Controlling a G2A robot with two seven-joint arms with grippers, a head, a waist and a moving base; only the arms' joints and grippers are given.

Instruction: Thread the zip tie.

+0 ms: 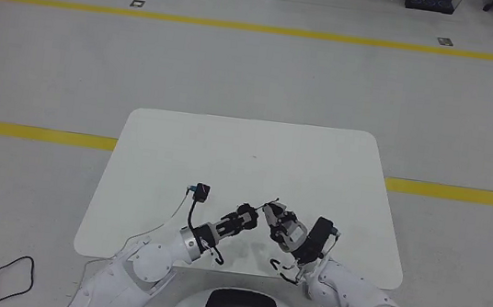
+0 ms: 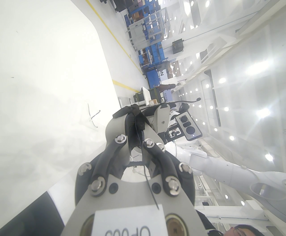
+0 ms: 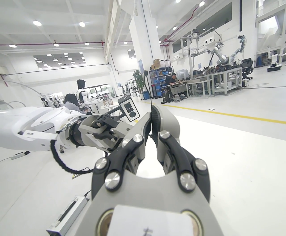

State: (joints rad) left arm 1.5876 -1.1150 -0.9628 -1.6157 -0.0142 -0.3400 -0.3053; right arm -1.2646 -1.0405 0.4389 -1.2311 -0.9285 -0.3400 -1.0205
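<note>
zip tie, pinched between left end effector fingertips

Strong light falls from rows of round white ceiling lamps, so the big hall looks bright all over. In the left wrist view the lamps flare into stars, and glare turns the white rounded table pale and milky. The thin black plastic zip tie stands out dark. Round metal bolts on the grey and black left gripper shine. The tall white pillar and the yellow floor line lean and bend near the edges
</note>
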